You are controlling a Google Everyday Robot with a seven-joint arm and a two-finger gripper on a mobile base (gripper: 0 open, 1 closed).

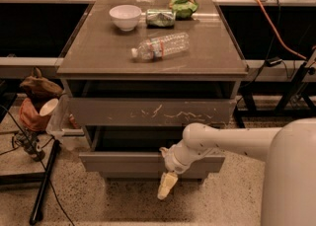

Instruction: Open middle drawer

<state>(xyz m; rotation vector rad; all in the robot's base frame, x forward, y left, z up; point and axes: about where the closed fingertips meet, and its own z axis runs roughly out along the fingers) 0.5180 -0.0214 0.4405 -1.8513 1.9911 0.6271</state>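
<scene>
Hanging low before the grey-brown, handleless, flat-fronted middle drawer, the pale yellow gripper looks placed to drag it out; it is released, not clenched.

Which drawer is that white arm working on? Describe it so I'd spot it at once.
Start at the brown cabinet in the middle, with a bowl and bottle on top. Going down its front, pass the wide scratched drawer; the middle drawer is the next one below, sticking out, with the gripper at its lower edge. Its front is narrower and nearly unmarked.
</scene>
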